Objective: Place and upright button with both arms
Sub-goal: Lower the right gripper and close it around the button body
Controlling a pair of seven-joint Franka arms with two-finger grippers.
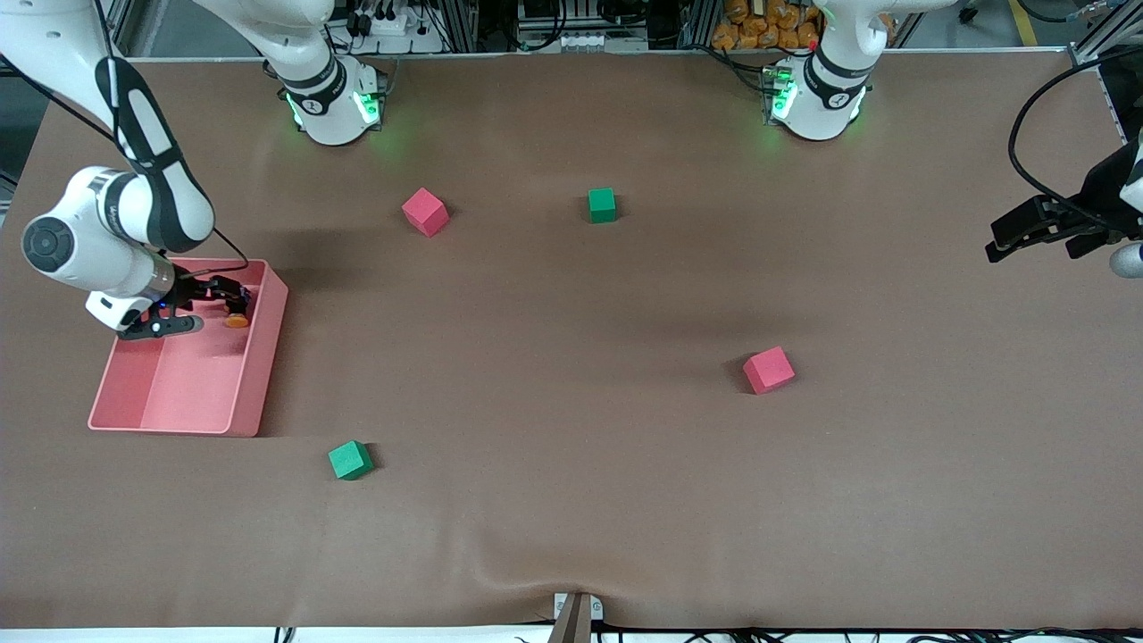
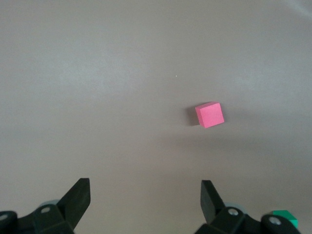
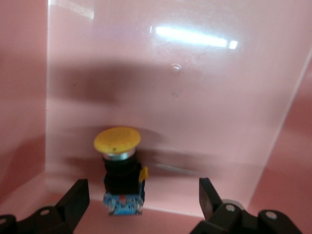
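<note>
Both black two-finger pincers stand released, gripping nothing. Starting at the right arm's end of the table, the right gripper [image 1: 201,308] reaches down into a shallow pink plastic bin [image 1: 259,375] with its fingers spread wide. The button [image 1: 237,318], a small push-button with a round orange-yellow cap on a short black body and a blue base, lies inside that bin just ahead of the fingertips, not touched by either finger. In the right wrist view the button [image 3: 119,168] sits on the bin floor close to a wall, in line with the gap between the two fingers [image 3: 73,200]. Moving across the brown table covering [image 1: 571,500], a green foam cube [image 1: 350,460] lies outside the bin, nearer the front camera. A pink foam cube [image 1: 425,212] and a second green foam cube [image 1: 602,204] lie close to the arm bases. Another pink foam cube [image 1: 768,370] lies toward the left arm's end. At that end the left gripper [image 1: 1027,234] hovers over the table's edge, waiting, fingers apart. Its wrist view shows a pink cube [image 2: 210,114] on the covering well ahead of the parted fingers [image 2: 78,197].
</note>
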